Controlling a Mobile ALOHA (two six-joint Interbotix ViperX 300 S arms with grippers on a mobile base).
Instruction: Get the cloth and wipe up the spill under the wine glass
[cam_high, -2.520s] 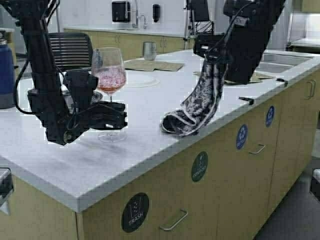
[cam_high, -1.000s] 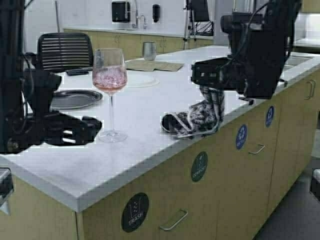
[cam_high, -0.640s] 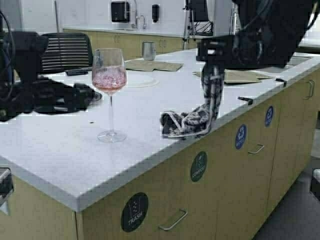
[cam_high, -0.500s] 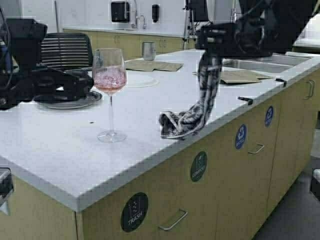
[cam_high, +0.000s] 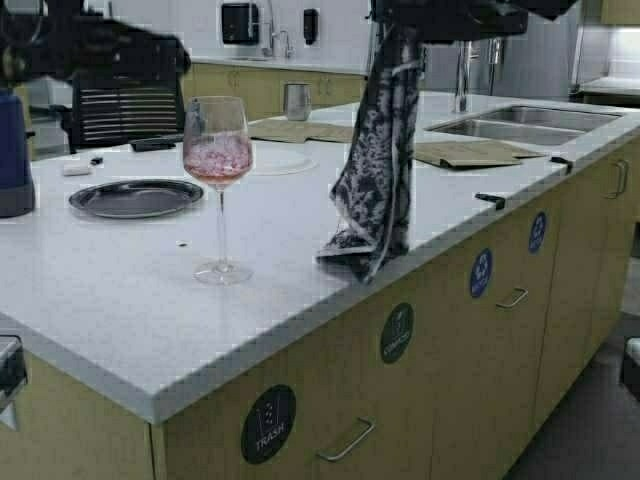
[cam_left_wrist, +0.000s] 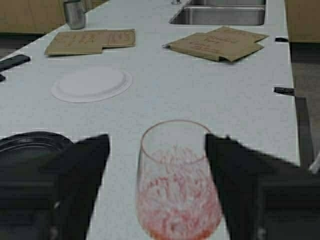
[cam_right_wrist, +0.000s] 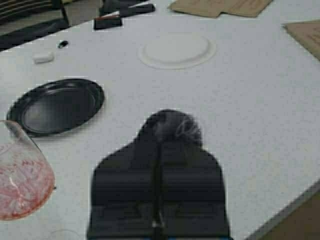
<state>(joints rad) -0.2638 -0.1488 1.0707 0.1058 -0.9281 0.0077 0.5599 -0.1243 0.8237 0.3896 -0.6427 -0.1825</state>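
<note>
White speckled countertop (cam_high: 300, 230) is taking up most of the scene, with the cloth (cam_high: 375, 160) hanging long from the right gripper (cam_right_wrist: 159, 150), which is sitting high at the top of the high view, jaws pressed together and pinching the cloth's top end. Cloth's bottom end is just touching the counter right at the front edge, partly spilling over it. Wine glass (cam_high: 218, 185) is standing upright on the counter, well apart from the cloth, toward the robot's left, pink liquid in the bowl. Left gripper (cam_left_wrist: 157, 150) is raised high above the counter, jaws spread wide on either side of the glass bowl in its wrist view, not touching it. Risks, as I judge: the swinging cloth could clip the tall thin-stemmed glass and tip it, or snag on the counter edge. Open room lies between glass and cloth; black plate (cam_high: 135, 197) and white plate (cam_left_wrist: 91, 84) are sitting farther back.
</note>
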